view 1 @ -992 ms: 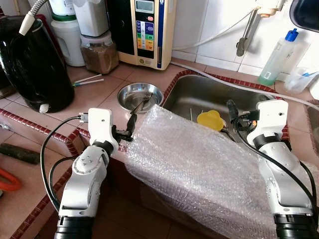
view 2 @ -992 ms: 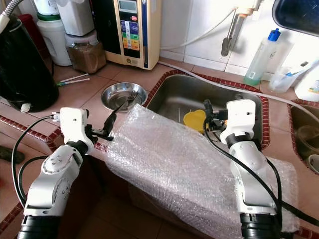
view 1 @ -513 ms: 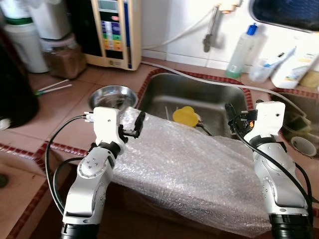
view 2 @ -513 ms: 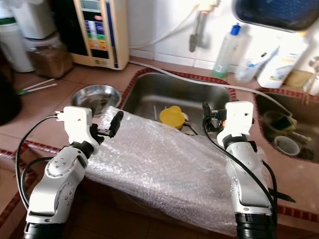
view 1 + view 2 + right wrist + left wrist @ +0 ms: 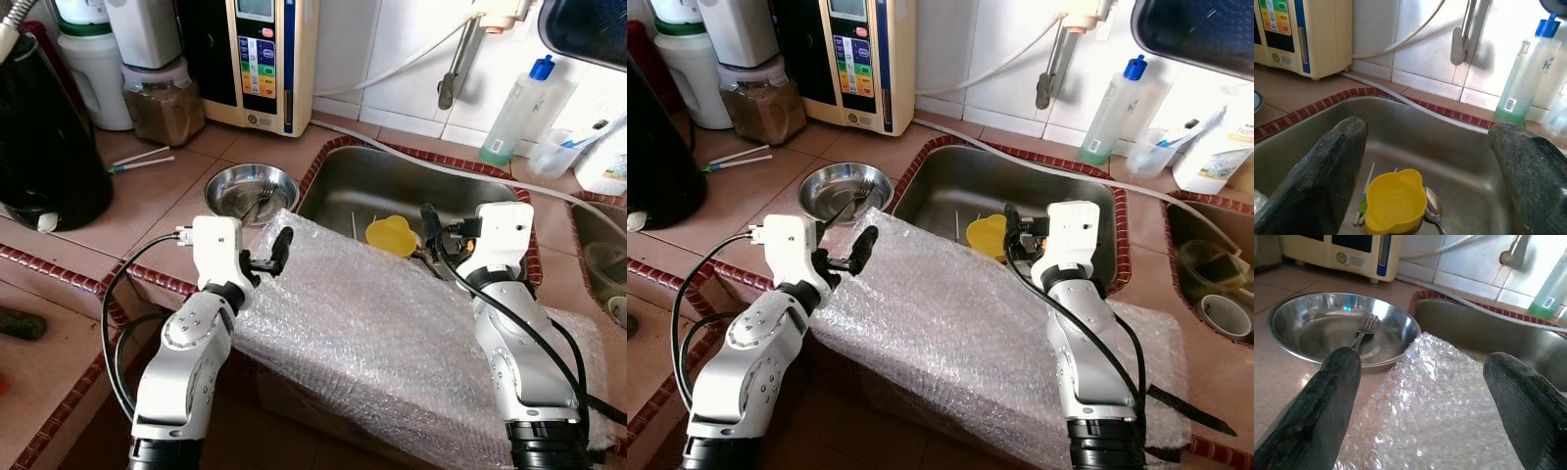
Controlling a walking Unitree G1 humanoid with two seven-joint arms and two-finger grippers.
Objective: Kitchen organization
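A steel bowl (image 5: 253, 189) with a fork (image 5: 1365, 328) in it stands on the tiled counter, left of the steel sink (image 5: 441, 181). In the sink lie a yellow cup (image 5: 1396, 200) and a spoon (image 5: 1432, 208). A big sheet of bubble wrap (image 5: 392, 333) drapes over the counter's front edge. My left gripper (image 5: 279, 250) hovers open over the wrap's near-left corner, pointing at the bowl. My right gripper (image 5: 428, 223) is open above the sink's front rim, aimed at the yellow cup. Neither holds anything.
A cream water machine (image 5: 260, 59), a jar of brown powder (image 5: 162, 103) and a black kettle (image 5: 44, 137) line the back left. A green soap bottle (image 5: 514, 113) stands behind the sink. A second basin (image 5: 1215, 274) with cups lies right.
The camera swung right, then partly back left. My left gripper now reaches a little further over the wrap's corner. The right gripper keeps its place above the sink rim.
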